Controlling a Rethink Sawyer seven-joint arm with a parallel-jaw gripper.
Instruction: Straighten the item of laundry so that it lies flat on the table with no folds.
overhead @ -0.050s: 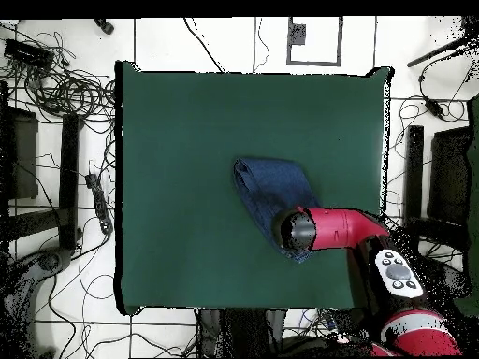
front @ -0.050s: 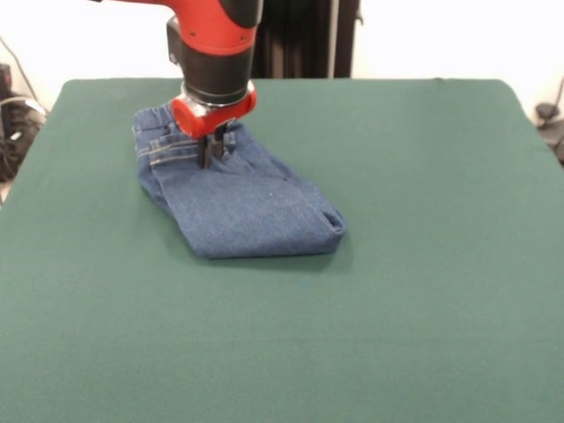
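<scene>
The gripper point(front @ -0.050s: 214, 152) stands low at the waistband end of the folded jeans point(front @ -0.050s: 242, 207) toward the table's point(front @ -0.050s: 423, 291) far side — fingers narrow, apparently pinching denim — so unfolding seemingly needs a lift-and-drag next.

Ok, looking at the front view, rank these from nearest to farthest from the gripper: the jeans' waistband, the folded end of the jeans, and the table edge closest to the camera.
1. The waistband of the jeans, right beside the gripper, which is down on the denim.
2. The folded end, down and to the right across the garment.
3. The near edge of the table, along the picture's bottom, well clear of the jeans.
</scene>
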